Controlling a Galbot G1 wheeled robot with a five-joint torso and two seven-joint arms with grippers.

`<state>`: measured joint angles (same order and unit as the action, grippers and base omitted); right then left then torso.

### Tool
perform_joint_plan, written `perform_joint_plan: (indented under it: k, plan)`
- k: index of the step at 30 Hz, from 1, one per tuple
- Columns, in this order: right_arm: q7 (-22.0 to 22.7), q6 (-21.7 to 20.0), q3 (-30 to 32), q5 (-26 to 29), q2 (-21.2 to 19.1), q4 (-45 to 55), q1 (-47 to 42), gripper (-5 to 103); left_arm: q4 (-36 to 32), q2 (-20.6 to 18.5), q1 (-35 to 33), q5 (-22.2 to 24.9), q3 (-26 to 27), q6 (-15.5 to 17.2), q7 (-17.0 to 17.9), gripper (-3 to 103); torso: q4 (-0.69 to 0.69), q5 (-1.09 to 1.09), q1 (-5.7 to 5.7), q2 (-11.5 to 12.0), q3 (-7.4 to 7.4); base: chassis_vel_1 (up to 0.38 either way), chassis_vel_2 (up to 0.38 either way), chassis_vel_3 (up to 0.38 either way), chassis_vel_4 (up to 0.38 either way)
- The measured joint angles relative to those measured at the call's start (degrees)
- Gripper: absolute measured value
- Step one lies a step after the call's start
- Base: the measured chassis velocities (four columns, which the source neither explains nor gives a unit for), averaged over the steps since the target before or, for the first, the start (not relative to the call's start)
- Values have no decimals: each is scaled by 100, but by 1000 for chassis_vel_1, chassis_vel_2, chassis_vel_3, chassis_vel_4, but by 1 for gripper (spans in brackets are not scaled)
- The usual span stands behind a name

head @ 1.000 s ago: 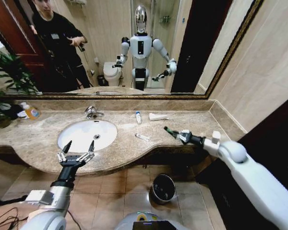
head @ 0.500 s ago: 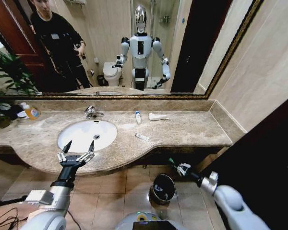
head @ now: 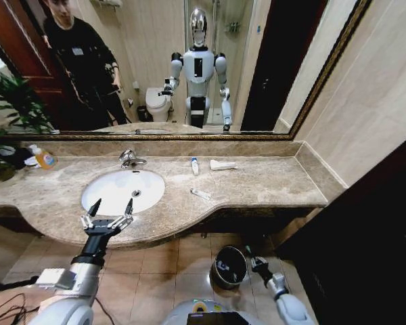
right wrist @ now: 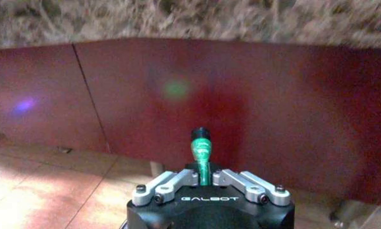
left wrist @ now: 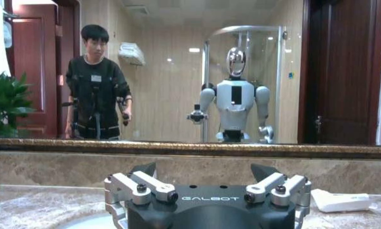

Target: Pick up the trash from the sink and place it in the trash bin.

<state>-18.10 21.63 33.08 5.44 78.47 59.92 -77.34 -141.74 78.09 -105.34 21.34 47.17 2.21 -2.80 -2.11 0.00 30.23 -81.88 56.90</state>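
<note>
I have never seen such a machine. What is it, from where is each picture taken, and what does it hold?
It is a wheeled robot with two arms, facing a bathroom mirror. One picture comes from its head, the others from cameras on each wrist. The left gripper hangs open over the front rim of the sink. The right gripper, low by the black trash bin on the floor, is shut on a green mini tube. On the countertop lie a small white tube, a white-and-blue packet and a flat white wrapper.
</note>
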Motion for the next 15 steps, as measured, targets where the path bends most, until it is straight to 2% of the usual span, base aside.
perform_joint_plan:
  k: [2, 4, 15]
  plan:
    - [-3, 281, 8, -143, 73, -367, 143, 7, 0, 0, 0, 0, 0, 0, 0, 100, 0, 0, 0, 0, 0, 0, 0, 0, 0]
    - [-23, 360, 4, -191, 112, -506, 184, 7, 0, 0, 0, 0, 0, 0, 0, 100, 0, -1, 0, 0, 0, 0, 0, 0, 0]
    - [-93, 369, -38, -264, 267, -627, 297, 7, 0, 0, 0, 0, 0, 0, 0, 100, 0, -1, 0, 0, 0, 0, 0, 0, 0]
